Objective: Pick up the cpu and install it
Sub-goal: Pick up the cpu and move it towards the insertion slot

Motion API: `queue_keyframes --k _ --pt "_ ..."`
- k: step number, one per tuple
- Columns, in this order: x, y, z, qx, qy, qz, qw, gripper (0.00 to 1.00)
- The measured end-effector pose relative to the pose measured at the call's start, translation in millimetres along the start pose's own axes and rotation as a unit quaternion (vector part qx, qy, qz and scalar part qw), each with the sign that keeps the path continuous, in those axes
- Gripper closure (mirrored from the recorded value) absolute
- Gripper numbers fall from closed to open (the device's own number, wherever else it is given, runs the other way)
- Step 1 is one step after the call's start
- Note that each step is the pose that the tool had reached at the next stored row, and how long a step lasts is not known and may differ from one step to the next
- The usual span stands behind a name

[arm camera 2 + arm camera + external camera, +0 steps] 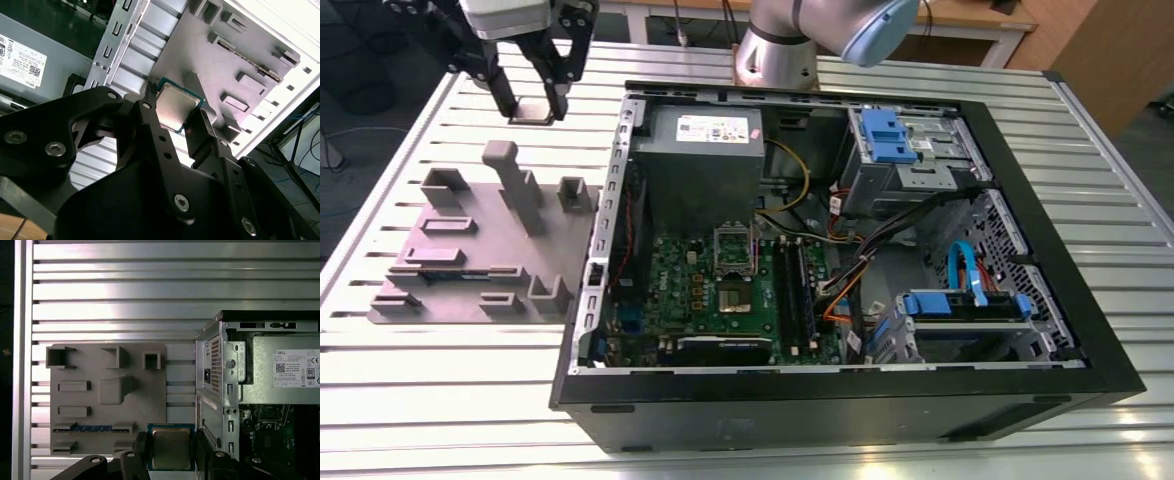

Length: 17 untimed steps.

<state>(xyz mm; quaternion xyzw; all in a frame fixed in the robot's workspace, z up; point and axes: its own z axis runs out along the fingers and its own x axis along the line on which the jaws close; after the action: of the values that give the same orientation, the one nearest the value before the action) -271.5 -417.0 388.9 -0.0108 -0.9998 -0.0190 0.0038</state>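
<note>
In the exterior view the gripper (pixel 534 106) hangs over the slatted tabletop (pixel 440 400) at the exterior view's left of the open computer case (pixel 854 400), beyond the far end of a grey fixture plate (pixel 467 250). The cpu (pixel 534 117) is a small pale square at its tips. This view also takes in the case's inside: the green motherboard (pixel 720 290), the grey power supply (pixel 704 140) and blue drive brackets (pixel 887 135), all well apart from the chip.

The grasp is plainer in both wrist views. In the second wrist view the black fingers (pixel 159 137) are clamped on two opposite edges of the cpu (pixel 176 102), whose shiny metal top and thin green rim face the camera, with the plate (pixel 225 60) and the tabletop's slats behind it. The first wrist view looks straight onto the chip's (pixel 170 447) silver top, seen between the plate's near corner (pixel 107 395) and the case's metal side wall (pixel 220 385). It also shows a dark strip with blue patches (pixel 92 428) lying in one of the plate's slots, and the labelled power supply (pixel 285 375) inside the case
</note>
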Motion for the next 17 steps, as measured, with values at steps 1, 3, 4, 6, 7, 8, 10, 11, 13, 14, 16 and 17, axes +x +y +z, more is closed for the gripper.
queue_keyframes --k 1,3,4,6,7,8,10,11,13,14,16,17 --pt "-1.6 0.0 0.0 0.0000 0.0000 0.000 1.00000 0.53" --pt "-4.7 0.1 0.0 0.0000 -0.0001 0.000 1.00000 0.53" --pt "-6.1 0.1 0.0 0.0000 0.0000 0.000 1.00000 0.53" --pt "-7.0 0.1 0.0 0.0001 -0.0001 0.000 1.00000 0.53" --pt "-7.0 0.1 0.0 0.0001 -0.0001 0.000 1.00000 0.53" --pt "-7.1 0.1 0.0 0.0001 -0.0001 0.000 1.00000 0.53" --pt "-7.3 -1.2 -0.1 0.0002 0.0000 0.000 1.00000 0.53" --pt "-7.2 -2.3 -0.1 0.0001 0.0000 0.000 1.00000 0.53" --pt "-7.3 -4.6 -0.2 0.0001 -0.0001 0.000 1.00000 0.53" --pt "-7.4 -5.4 -0.2 0.0001 -0.0001 0.000 1.00000 0.53" --pt "-8.5 -6.3 -0.1 0.0001 -0.0001 0.000 1.00000 0.53" --pt "-10.5 -6.3 -0.1 0.0001 -0.0001 0.000 1.00000 0.53"
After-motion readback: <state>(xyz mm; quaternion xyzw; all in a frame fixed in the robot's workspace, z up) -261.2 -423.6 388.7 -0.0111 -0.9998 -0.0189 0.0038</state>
